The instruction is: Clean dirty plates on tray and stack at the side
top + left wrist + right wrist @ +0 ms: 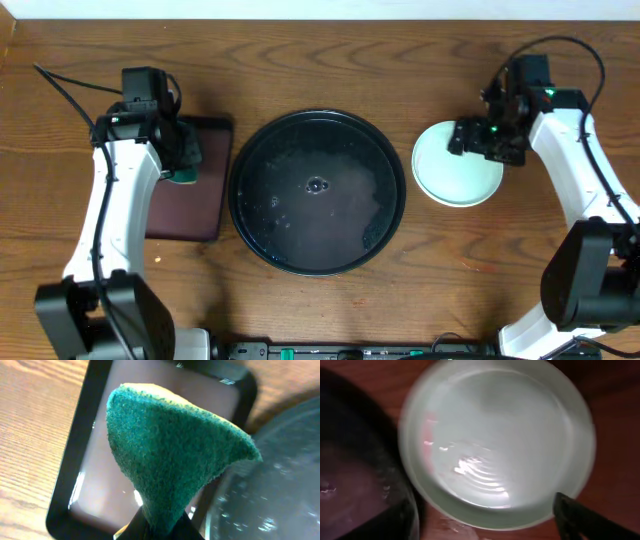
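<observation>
The round black tray (318, 235) lies at the table's middle, wet and bare of plates. One pale mint-blue plate (450, 172) lies on the table to its right; whether other plates lie under it I cannot tell, and no yellow plate shows. My right gripper (482, 140) hovers over the plate's far half. In the right wrist view the plate (495, 435) looks glossy, with a pink-red stain at its left, and my right gripper (485, 529) is open and empty. My left gripper (160, 529) is shut on a green sponge (170, 450), held over the brown tray.
A rectangular dark-brown tray (185, 212) lies left of the black tray, under my left gripper (183, 160). It also shows in the left wrist view (95, 465), with the black tray's rim (280, 485) at the right. Cables run at the far left and far right.
</observation>
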Available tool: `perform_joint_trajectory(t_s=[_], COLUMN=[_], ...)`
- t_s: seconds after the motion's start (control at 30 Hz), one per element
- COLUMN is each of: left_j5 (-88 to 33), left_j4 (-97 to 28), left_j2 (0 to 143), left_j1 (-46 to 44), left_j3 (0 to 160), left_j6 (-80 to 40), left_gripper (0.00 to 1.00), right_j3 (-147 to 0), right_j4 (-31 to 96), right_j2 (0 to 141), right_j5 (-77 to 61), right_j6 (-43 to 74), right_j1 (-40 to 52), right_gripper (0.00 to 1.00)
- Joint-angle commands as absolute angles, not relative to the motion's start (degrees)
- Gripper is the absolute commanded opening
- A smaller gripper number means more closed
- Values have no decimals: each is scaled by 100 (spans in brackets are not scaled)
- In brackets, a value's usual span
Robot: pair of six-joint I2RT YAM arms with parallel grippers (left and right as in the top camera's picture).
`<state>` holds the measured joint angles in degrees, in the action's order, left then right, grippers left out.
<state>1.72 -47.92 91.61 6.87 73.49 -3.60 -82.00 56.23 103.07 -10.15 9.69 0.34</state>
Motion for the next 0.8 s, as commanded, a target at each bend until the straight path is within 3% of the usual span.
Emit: perform_joint_trajectory(t_s=[0.0, 0.13, 0.23, 0.4, 0.47, 0.77], left_j5=[242, 242, 237, 217, 217, -145], left_j4=[-4703, -4678, -4598, -4571, -4571, -4748], left_j2=[9623, 10173, 10490, 10720, 10702, 10014], left_j1=[869, 956, 958, 958, 958, 952], left_j3=[7142, 7142, 7142, 7142, 7148, 7456], left_j6=[-64, -67, -67, -67, -67, -119], left_gripper=[8, 10, 17, 56, 65, 73], right_j3=[-8409, -8420, -8420, -8420, -8423, -8914], right_j4=[5651, 5636, 5636, 5638, 5640, 6038], right_j2=[10263, 10263, 10263, 10263, 10263, 10263], right_j5=[-1100, -1096, -1098, -1100, -1103, -1098], right_j6=[847, 797, 757, 760, 760, 755], right_j1=[333, 582, 692, 751, 751, 794], right_gripper=[93, 96, 98, 98, 98, 99])
